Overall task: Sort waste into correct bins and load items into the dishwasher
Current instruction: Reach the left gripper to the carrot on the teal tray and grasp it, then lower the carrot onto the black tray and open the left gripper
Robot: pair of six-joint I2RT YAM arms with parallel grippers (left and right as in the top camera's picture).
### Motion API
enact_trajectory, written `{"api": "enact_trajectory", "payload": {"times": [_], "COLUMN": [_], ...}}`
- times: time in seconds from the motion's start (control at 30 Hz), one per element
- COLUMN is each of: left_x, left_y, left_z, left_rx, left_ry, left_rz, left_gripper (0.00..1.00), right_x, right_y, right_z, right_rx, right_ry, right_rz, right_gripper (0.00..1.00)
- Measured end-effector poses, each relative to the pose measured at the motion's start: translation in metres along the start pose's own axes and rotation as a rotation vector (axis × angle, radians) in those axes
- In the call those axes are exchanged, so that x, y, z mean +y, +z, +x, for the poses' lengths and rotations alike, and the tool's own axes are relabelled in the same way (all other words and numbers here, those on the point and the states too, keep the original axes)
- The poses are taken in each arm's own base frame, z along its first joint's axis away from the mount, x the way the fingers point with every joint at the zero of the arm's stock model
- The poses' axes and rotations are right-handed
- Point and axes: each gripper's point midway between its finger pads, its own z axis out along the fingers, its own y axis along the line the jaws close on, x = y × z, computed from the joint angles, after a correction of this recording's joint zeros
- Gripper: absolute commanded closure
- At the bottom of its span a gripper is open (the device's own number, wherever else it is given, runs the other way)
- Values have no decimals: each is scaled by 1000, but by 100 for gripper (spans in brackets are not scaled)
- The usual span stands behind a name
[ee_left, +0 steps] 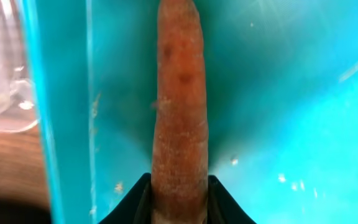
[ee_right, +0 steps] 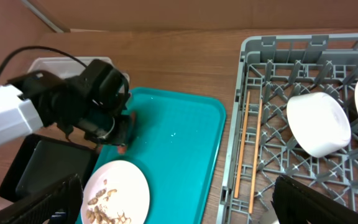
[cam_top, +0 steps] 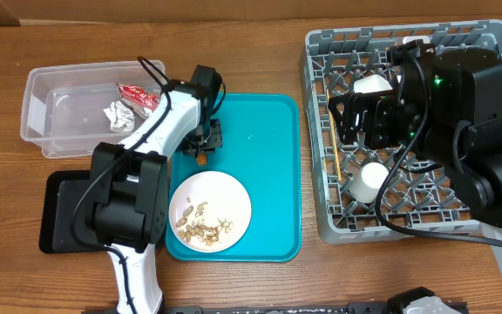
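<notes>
The left pincer [ee_left: 179, 206] grasps the carrot: its two dark fingers press on either side of the carrot's near end. The rest of the carrot reaches forward over the teal tray [cam_top: 268, 174], close along that tray's left rim. Whether it is off the tray floor cannot be told.

The hold is the weak spot. With only one end pinched, the long free part may droop or swivel as the arm lifts, and a firm, tapered carrot could slide out if pinched loosely. A low sideways carry risks the free tip catching the tray's raised rim, which would shove the tray or knock the carrot loose onto the counter [cam_top: 260, 288].

The clear tub [cam_top: 59, 122] already contains the red wrapper [cam_top: 138, 94] and the paper wad [cam_top: 118, 113]. The black tray [cam_top: 64, 214] lies partly under the left arm, so a careless release could land the carrot in the wrong bin. The plate [cam_top: 225, 196] of crumbs [cam_top: 203, 227] sits just beside the pincer, and a wide swing may scatter them.

The right pincer [ee_right: 179, 211] hangs spread wide over the dish rack [cam_top: 321, 201], well apart from all this.
</notes>
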Motion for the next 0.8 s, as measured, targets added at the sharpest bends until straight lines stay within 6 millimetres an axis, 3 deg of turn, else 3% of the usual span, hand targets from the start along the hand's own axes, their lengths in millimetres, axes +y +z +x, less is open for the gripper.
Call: {"api": "enact_trajectory", "payload": {"times": [0.2, 0.37, 0.5, 0.63, 0.73, 0.8], "left_x": [-3, 14, 48, 86, 121, 145], "left_y": [-54, -97, -142, -175, -185, -180], "left_z": [-17, 3, 31, 43, 49, 59], "left_rx": [-31, -23, -36, -88, -114, -97], "left_ry": [-11, -46, -115, -226, -345, -432], "left_rz": [16, -4, -62, -78, -88, -102], "left_gripper": [88, 96, 95, 93, 93, 94], "right_x": [0, 0, 0, 0, 0, 0], "right_y": [0, 0, 0, 0, 0, 0], "right_z": [0, 0, 0, 0, 0, 0], "right_rx": [0, 0, 0, 0, 0, 1], "right_ry": [0, 0, 0, 0, 0, 0], "right_rz": [0, 0, -1, -1, 0, -1], "right_gripper": [0, 0, 0, 0, 0, 0]}}
